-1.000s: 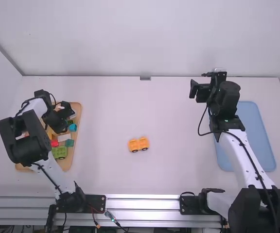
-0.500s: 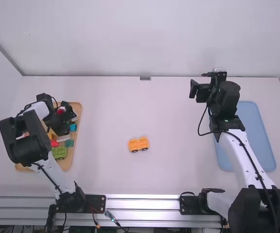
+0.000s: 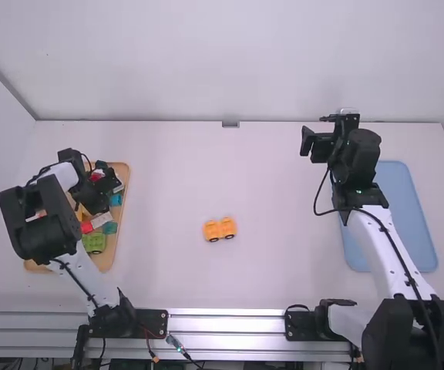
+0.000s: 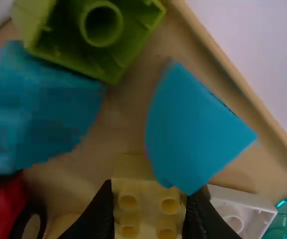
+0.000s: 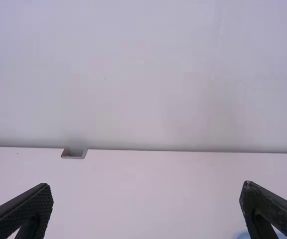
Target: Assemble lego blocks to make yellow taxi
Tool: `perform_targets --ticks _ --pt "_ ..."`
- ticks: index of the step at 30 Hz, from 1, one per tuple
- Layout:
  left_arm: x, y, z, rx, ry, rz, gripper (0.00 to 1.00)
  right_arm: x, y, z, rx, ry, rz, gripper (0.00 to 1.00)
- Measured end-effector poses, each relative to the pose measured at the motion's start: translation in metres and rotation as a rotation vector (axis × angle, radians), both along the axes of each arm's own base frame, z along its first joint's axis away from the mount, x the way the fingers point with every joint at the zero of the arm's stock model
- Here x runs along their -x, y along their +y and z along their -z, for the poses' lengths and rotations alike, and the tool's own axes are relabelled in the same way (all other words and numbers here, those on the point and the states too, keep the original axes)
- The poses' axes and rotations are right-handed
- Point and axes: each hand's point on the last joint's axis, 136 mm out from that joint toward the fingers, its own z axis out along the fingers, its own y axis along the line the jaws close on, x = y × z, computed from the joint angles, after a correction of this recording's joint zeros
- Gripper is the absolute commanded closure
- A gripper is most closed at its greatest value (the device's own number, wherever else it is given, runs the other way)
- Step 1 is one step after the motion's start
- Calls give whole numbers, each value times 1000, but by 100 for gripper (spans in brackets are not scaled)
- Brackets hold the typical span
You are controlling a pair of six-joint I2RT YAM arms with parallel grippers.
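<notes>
An orange-yellow wheeled lego piece (image 3: 220,229) stands alone on the middle of the table. At the left, my left gripper (image 3: 95,206) is down among the loose blocks in the wooden tray (image 3: 122,212). In the left wrist view, a pale yellow studded block (image 4: 149,204) is held between the fingers of my left gripper (image 4: 149,219). A blue curved piece (image 4: 193,129) overlaps one corner of that block. Far from the blocks, my right gripper (image 3: 308,142) hangs over the table's right side. Its fingers stand wide apart with nothing between them in the right wrist view (image 5: 146,209).
Around the left gripper lie a green block (image 4: 98,30), another blue piece (image 4: 39,109), a red piece (image 4: 1,201) and a white brick (image 4: 240,211). The high view also shows a green wheeled block (image 3: 95,242) and, at the right, a blue tray (image 3: 407,216) partly under the right arm.
My left gripper has shifted slightly within the tray, uncovering a red piece near its wrist. The white brick beside it has turned a little. The right arm has kept still.
</notes>
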Motion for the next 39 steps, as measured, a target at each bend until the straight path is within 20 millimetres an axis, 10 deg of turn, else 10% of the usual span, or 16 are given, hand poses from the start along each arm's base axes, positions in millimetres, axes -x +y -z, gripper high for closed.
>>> perform_targets --ticks 19,29,39 --pt "-23 -22 -45 18 26 -14 94 0 0 0 1 -1 -1 1" --pt "-29 -95 -72 0 -25 169 98 0 0 0 1 -1 -2 1" --pt "7 -205 -66 -10 -35 548 90 2 0 6 5 25 -2 1"
